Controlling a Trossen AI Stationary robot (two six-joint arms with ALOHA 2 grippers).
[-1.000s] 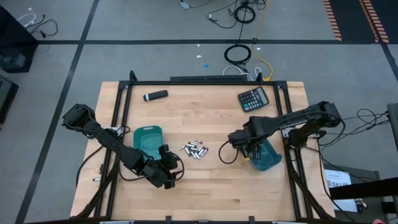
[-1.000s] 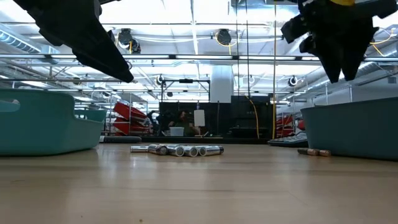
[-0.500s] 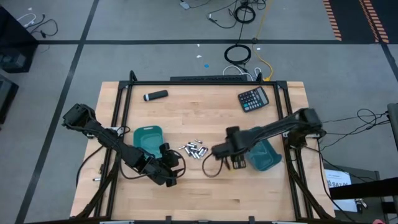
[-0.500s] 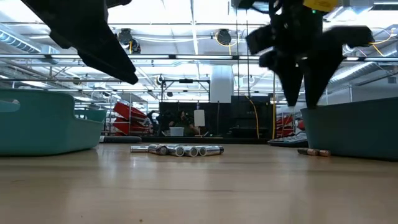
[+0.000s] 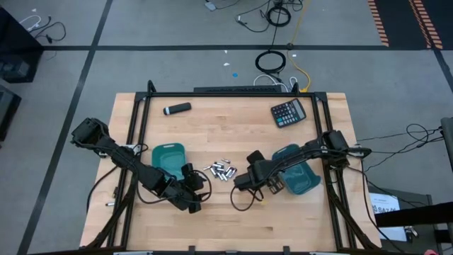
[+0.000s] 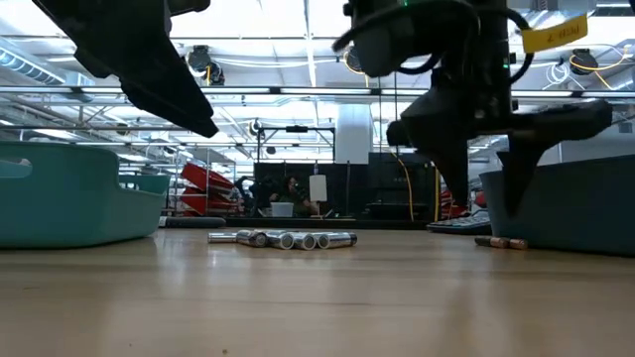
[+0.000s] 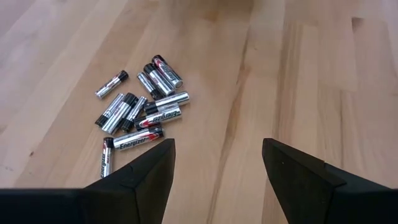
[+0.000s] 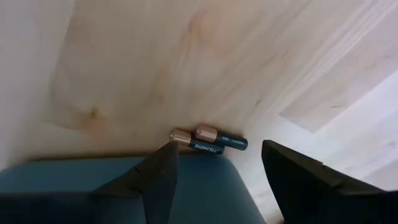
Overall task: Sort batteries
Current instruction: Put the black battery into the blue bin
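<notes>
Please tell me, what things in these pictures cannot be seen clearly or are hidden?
- High view: inside of the right teal bin is partly covered by the right arm; its contents cannot be told.
- High view: battery pile is too small to count.
- Low view: both bins' insides are hidden by their walls.
- Right wrist view: two copper-tipped batteries partly hidden behind the bin edge.

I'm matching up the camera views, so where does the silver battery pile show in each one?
High: battery pile at table centre, between the two bins.
Low: a row on the tabletop, centre.
Left wrist: upper left, beyond the tool's fingers.
Right wrist: not in it.
Shared landmark: left bin.
</notes>
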